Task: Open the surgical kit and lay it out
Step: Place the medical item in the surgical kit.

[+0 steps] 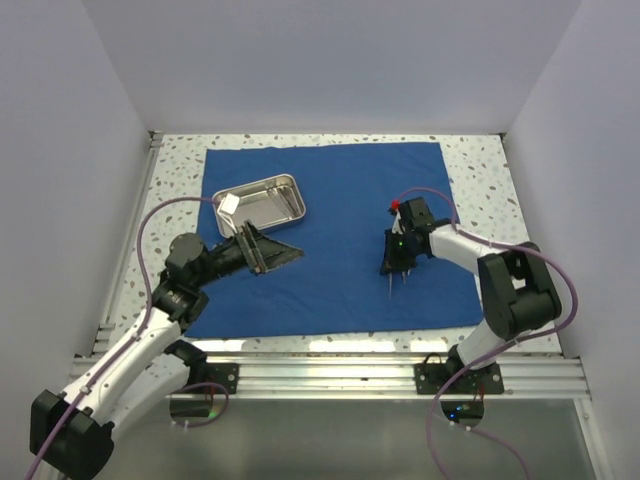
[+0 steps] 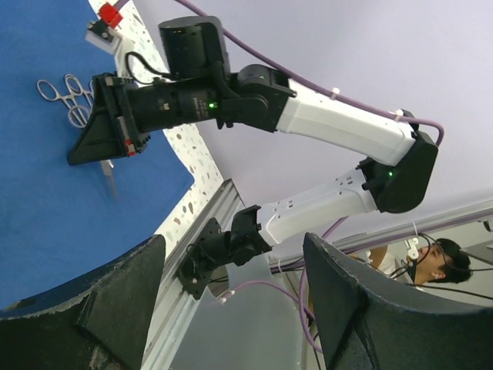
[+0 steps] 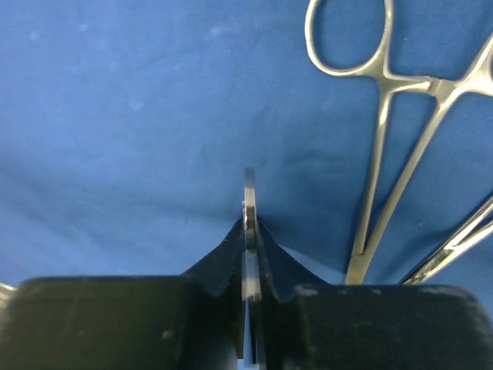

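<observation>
**A:** Entry one, the blue cloth (image 1: 340,205)?
**B:** Royal blue, spread flat over the speckled bench (image 1: 480,175), with faint creases.
**A:** Entry two, the steel tray (image 1: 268,203)?
**B:** Shiny and rectangular with rounded corners. It sits on the cloth's far left part, at a slant to the cloth's edges. The left gripper (image 1: 285,255) hovers just on its near side, fingers spread apart.
**A:** Entry three?
**B:** One slim silver instrument (image 3: 249,202), pinched between the fingers of the right gripper (image 3: 249,227), low over the cloth's right half. Its kind cannot be told.
**A:** Differences by view?
**B:** The right wrist view shows the instrument edge-on, with ring-handled forceps (image 3: 435,86) lying on the cloth just beside it. In the top view, only thin tips show below that gripper. The left wrist view shows the forceps' rings beyond the right gripper.
</observation>
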You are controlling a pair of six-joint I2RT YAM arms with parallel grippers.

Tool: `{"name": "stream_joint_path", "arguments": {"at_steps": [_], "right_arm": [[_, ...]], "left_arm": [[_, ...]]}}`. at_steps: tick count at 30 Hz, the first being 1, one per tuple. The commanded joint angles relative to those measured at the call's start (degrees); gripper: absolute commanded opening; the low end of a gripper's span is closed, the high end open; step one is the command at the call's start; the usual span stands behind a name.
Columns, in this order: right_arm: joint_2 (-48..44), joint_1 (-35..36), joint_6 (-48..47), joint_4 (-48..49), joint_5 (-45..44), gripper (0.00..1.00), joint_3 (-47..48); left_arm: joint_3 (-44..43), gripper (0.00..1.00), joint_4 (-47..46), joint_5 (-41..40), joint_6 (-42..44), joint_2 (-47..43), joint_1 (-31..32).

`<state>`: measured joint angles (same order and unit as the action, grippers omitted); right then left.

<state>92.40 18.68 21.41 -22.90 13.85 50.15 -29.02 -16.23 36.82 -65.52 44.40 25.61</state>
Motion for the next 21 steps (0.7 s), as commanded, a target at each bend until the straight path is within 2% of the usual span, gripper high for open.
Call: {"name": "stream_joint_path", "arguments": {"at_steps": [1,5,6,8,12,17,18,20,21], "right_arm": [[1.82,-0.13,-0.49,-1.54,-4.17,0.11,2.85],[1.56,-0.22,0.21,-1.36,-8.47,0.19,3.99],[1.64,-0.22,0.13,-1.8,-9.62,0.35,5.21],[1.47,-0.22,-0.14,-3.64,-11.82,0.5,6.71],[-0.72,-0.13,-0.32,-7.15,-15.5,0.53,9.08],[-10.2,-0.04,-0.31,-11.02,-21.13,0.53,9.53],[-12.22,0.13,-0.14,-13.38,-25.32,0.53,10.05],[-18.02,0.22,-0.84,-14.72,-27.2,0.54,10.32],[-19.7,0.22,-1.1,-15.16,-27.81,0.56,10.41]], "left_arm": [[0.54,0.76,-1.36,-0.51,0.56,-1.77,-0.29],[-0.51,0.76,1.11,-1.66,1.97,-2.65,-0.38],[-0.78,0.76,1.89,-1.75,2.23,-2.83,-0.29],[-1.13,0.76,2.34,-1.92,2.67,-3.01,-0.29],[-1.66,0.76,3.39,-2.8,3.55,-3.01,-0.29],[-4.02,0.76,6.99,-6.93,8.2,-1.96,-0.29],[-5.16,0.75,10.57,-10.33,12.21,-1.6,-0.29],[-9.12,0.75,14.36,-15.0,16.98,0.23,-0.38],[-10.43,0.75,18.3,-21.02,21.35,1.2,-0.29]]}}
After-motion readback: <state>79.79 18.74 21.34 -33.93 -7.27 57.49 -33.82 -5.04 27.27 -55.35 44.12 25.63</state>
